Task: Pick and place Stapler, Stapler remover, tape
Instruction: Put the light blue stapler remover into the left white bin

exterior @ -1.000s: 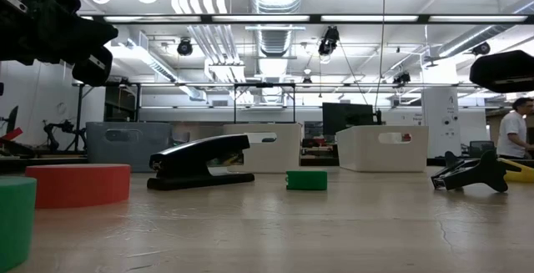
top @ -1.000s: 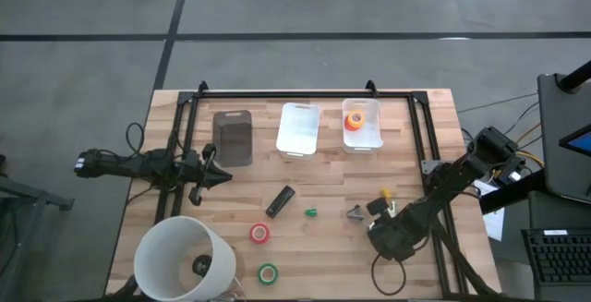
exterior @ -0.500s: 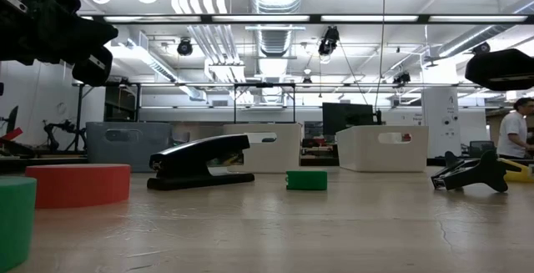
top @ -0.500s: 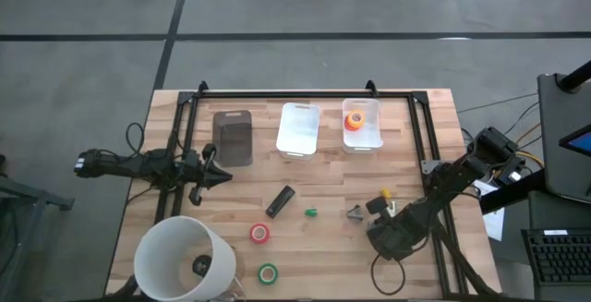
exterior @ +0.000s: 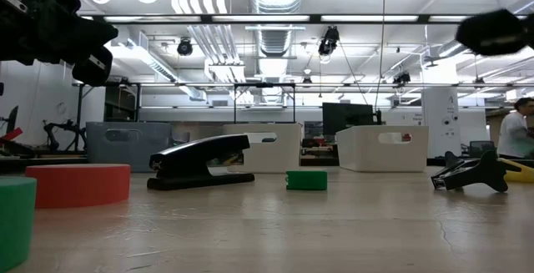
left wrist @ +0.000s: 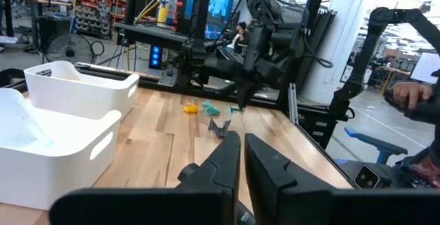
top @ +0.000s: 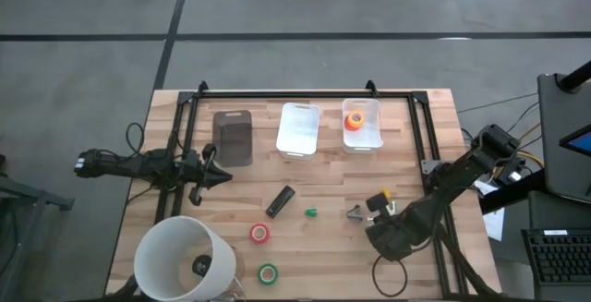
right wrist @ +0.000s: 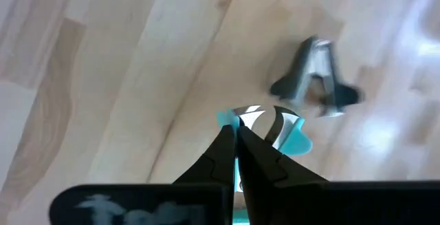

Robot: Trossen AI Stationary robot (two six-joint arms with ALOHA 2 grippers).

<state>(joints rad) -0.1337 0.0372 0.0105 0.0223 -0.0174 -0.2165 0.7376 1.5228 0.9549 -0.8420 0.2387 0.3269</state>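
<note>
The black stapler (top: 280,200) lies flat on the wooden table (top: 185,117), also seen in the low view (exterior: 200,162). A red tape roll (top: 260,234) and a green tape roll (top: 267,272) lie near the front, and an orange tape roll (top: 355,120) sits in the right white bin (top: 372,136). My right gripper (right wrist: 237,132) is at the table's right (top: 374,211), shut on a teal stapler remover (right wrist: 275,127). A dark stapler remover (right wrist: 313,80) lies on the wood beside it. My left gripper (left wrist: 240,142) is shut, level, at the left (top: 222,176). My right gripper pinches the teal stapler remover near its metal claws (right wrist: 256,115) between its two fingertips. The fingers slant steeply down from above. The remover hangs below the tips (left wrist: 237,109) and looks clear of the wood.
A dark grey bin (top: 233,138) and a white bin (top: 298,128) stand at the back. A small green piece (top: 311,212) lies by the stapler. A yellow piece (top: 380,196) lies close to my right gripper. A white cone-shaped shade (top: 185,260) covers the front left corner.
My right gripper has gone up, mostly in the last half second. In the low view its dark body has climbed toward the picture's top. The stapler, the tape rolls and the dark remover have stayed where they were.
</note>
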